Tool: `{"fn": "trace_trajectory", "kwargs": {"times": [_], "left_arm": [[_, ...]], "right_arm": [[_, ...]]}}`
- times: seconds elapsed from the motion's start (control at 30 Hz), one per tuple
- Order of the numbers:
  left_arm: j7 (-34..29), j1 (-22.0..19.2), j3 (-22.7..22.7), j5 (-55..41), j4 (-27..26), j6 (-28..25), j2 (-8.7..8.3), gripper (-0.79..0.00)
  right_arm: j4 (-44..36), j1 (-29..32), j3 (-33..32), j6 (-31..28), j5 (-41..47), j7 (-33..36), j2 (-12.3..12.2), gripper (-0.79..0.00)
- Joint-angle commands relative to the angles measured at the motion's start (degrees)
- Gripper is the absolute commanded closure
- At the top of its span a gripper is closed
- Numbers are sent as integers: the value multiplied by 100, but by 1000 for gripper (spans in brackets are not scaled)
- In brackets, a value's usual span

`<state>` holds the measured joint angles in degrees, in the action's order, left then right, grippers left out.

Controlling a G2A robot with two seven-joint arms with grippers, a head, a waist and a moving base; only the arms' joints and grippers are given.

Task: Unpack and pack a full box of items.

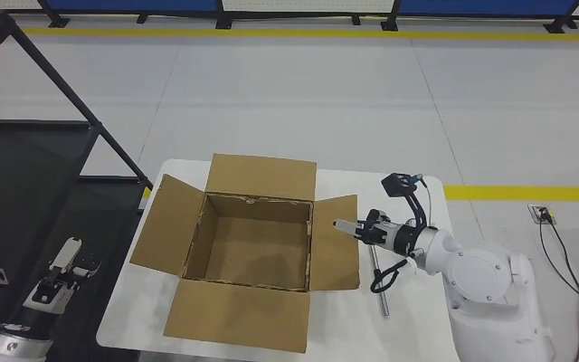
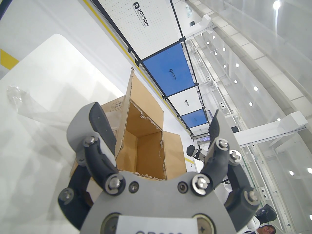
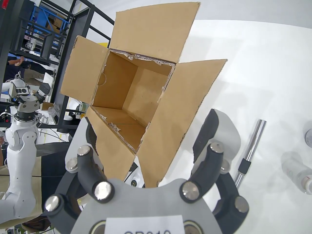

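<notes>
White worktop [image 1: 357, 337] with rounded corners, set on a pale grey floor [image 1: 298, 100]. Between its centre and its left edge, an open cardboard box [image 1: 253, 249], all four flaps folded outward, torn paper along the rim, bare brown bottom showing inside. Left flap out to the worktop's left edge, near flap close to the front edge, far flap at the back edge.

At the box's right flap, on the side of the worktop's right edge, the right gripper [image 1: 342, 226], fingers [image 3: 217, 132] spread apart and holding nothing. Corner of that flap seen between them from the wrist; contact impossible to judge.

Just beside the same flap, nearer the front right corner, a metal rod [image 1: 381, 288] flat on the worktop, shiny with a dark sleeve partway along. Near it, a clear bottle [image 3: 293, 171] on its side.

Off the worktop, beyond its left edge by the front left corner, the left gripper [image 1: 65, 255], tilted upward toward the box, fingers [image 2: 101, 122] wide apart and empty.

Along the far side of the room, a yellow line [image 1: 271, 33] on the floor and a fence of blue and white panels [image 2: 170, 74] in black frames. To the left, a black metal frame [image 1: 109, 140]. Right of the worktop, a second yellow stripe [image 1: 511, 192] and a floor socket [image 1: 541, 214] with cables. Overhead, a high white ceiling dotted with round lights [image 2: 276, 5].
</notes>
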<state>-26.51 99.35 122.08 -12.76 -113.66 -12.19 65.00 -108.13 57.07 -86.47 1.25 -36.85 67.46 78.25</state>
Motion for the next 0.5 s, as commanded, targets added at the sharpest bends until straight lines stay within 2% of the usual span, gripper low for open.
{"fn": "trace_trajectory", "kwargs": {"times": [0.0, 0.1, 0.27, 0.47], "left_arm": [[23, -10, -19, 19, -25, 2, 2, -785], [-14, -19, -73, 79, -76, -58, 2, -785], [-26, -17, -142, 183, -97, -104, 4, -785], [63, -28, -196, 261, -93, -39, 10, -785]], "right_arm": [[-96, 7, 9, 33, -96, -23, -24, -785], [-355, 57, -35, 81, -264, -4, -66, -785], [-876, 91, -137, -184, -588, 387, -168, -785], [-1134, 129, -258, -297, -519, 592, -227, -785]]}}
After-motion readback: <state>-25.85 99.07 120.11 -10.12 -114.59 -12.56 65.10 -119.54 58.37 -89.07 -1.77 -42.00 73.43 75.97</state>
